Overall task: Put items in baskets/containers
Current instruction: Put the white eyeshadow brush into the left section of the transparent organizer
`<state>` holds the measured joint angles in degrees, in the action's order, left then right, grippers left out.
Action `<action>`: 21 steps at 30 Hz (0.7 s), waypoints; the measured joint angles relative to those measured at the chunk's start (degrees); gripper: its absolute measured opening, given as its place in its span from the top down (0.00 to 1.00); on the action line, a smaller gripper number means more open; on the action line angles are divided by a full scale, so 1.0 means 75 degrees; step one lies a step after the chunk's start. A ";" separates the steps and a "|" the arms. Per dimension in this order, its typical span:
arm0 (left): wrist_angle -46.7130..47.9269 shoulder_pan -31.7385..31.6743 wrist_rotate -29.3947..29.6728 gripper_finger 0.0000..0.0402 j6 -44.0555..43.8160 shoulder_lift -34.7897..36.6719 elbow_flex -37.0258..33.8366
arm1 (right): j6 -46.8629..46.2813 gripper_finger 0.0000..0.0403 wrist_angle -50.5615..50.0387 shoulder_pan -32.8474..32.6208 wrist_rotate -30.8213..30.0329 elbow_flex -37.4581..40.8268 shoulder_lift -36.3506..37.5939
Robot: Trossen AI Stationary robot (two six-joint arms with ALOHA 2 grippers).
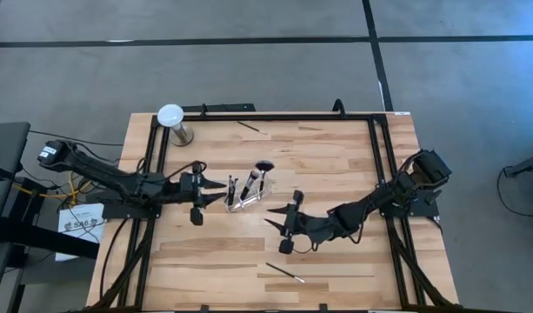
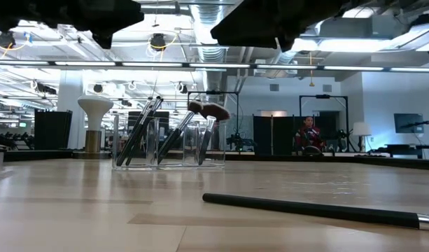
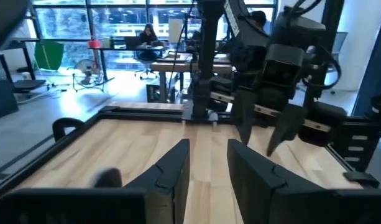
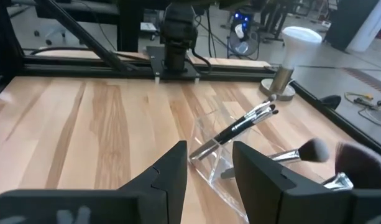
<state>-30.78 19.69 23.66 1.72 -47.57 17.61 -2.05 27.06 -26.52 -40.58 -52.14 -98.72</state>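
Observation:
A clear cup (image 1: 245, 197) stands mid-table with several makeup brushes (image 4: 246, 124) leaning in it, handles down and bristle heads (image 2: 208, 110) up. One loose brush (image 1: 285, 272) lies near the table's front edge, and another (image 1: 251, 127) lies near the far edge. My left gripper (image 1: 221, 184) hovers just left of the cup, pointing level at it. It is open with nothing between its fingers (image 3: 178, 165). My right gripper (image 1: 273, 217) hovers to the right of the cup and nearer the front, pointing at the cup (image 4: 218, 158). It is also open and holds nothing.
A white-domed stand with a metal base (image 1: 172, 122) stands at the far left corner. A black frame rail (image 1: 266, 115) runs round the table. Bare wood (image 1: 205, 261) lies in front of the cup. In the low view the near loose brush (image 2: 312, 208) lies across the foreground.

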 joint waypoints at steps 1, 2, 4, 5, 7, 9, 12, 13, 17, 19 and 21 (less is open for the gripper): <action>0.0028 0.0035 0.0021 0.74 0.0003 0.0000 0.0000 | -0.0022 0.71 -0.0034 -0.0004 0.0003 0.0003 0.0000; 0.0045 0.0073 0.0022 0.74 0.0003 -0.0002 0.0000 | -0.0048 0.71 -0.0035 -0.0016 0.0012 0.0003 0.0000; 0.0046 0.0132 0.0026 0.74 0.0003 -0.0003 0.0000 | -0.0058 0.71 -0.0156 -0.0079 0.0009 -0.0101 0.0000; 0.0046 0.0161 0.0032 0.74 0.0003 -0.0003 0.0000 | -0.0036 0.71 -0.0400 -0.0137 0.0010 -0.0251 0.0000; 0.0046 0.0232 0.0043 0.74 0.0003 -0.0003 0.0000 | -0.0083 0.71 -0.1153 -0.0297 0.0010 -0.0717 0.0000; 0.0045 0.0285 0.0040 0.74 0.0003 -0.0003 0.0000 | -0.0594 0.71 -0.2148 -0.0444 0.0029 -0.1237 0.0000; 0.0043 0.0340 0.0040 0.74 0.0000 -0.0003 0.0000 | -0.1787 0.71 -0.3432 -0.0723 0.0213 -0.1695 0.0003; 0.0042 0.0346 0.0040 0.74 0.0000 -0.0003 0.0000 | -0.2119 0.71 -0.3670 -0.0848 0.0222 -0.1729 0.0003; 0.0037 0.0369 0.0030 0.74 -0.0023 -0.0003 0.0000 | -0.3158 0.71 -0.4009 -0.1379 0.0188 -0.1750 -0.0165; 0.0020 0.0369 -0.0087 0.74 -0.0055 -0.0003 0.0000 | -0.3407 0.71 -0.4046 -0.1699 0.0014 -0.1753 -0.0404; -0.0014 0.0369 -0.0205 0.74 -0.0058 0.0010 0.0000 | -0.3634 0.71 -0.4059 -0.1944 -0.0166 -0.1914 -0.0761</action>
<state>-30.89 22.46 22.13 1.28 -47.50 17.61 -29.30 -3.38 -41.10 -41.82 -66.49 -104.43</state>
